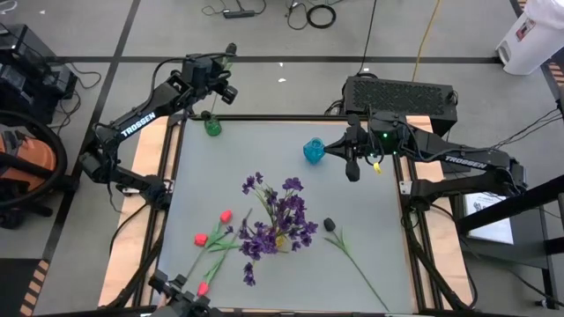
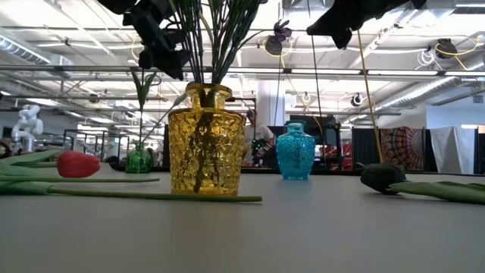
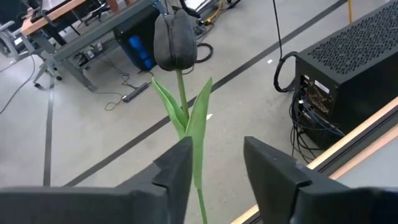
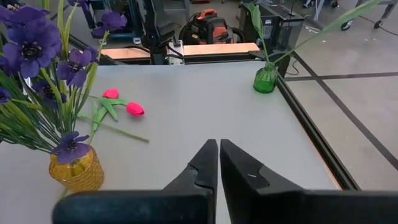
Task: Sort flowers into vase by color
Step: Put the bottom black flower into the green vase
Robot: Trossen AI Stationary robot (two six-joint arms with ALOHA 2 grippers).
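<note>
A black tulip [image 3: 175,40] stands with its stem in the small green vase [image 1: 212,126] at the table's far left. My left gripper [image 3: 214,168] is open high above that vase, its fingers on either side of the tulip's stem and leaf [image 3: 198,124]. My right gripper [image 4: 219,162] hangs shut over the table beside the blue vase [image 1: 314,151], with nothing in it. The yellow vase [image 2: 205,140] holds purple flowers [image 1: 280,216]. Red tulips [image 1: 211,231] and another black flower [image 1: 329,224] lie flat on the table. My left gripper is open around the black tulip. The leaf [image 3: 196,149] runs close along the inner side of one finger [image 3: 177,171], and I cannot tell whether they touch. The other finger stands clear of the flower.
A black box [image 1: 401,95] with cables sits beyond the table's far right corner. The table is bare between the green vase and the blue vase, but a black tulip lies on its right side [image 1: 379,220].
</note>
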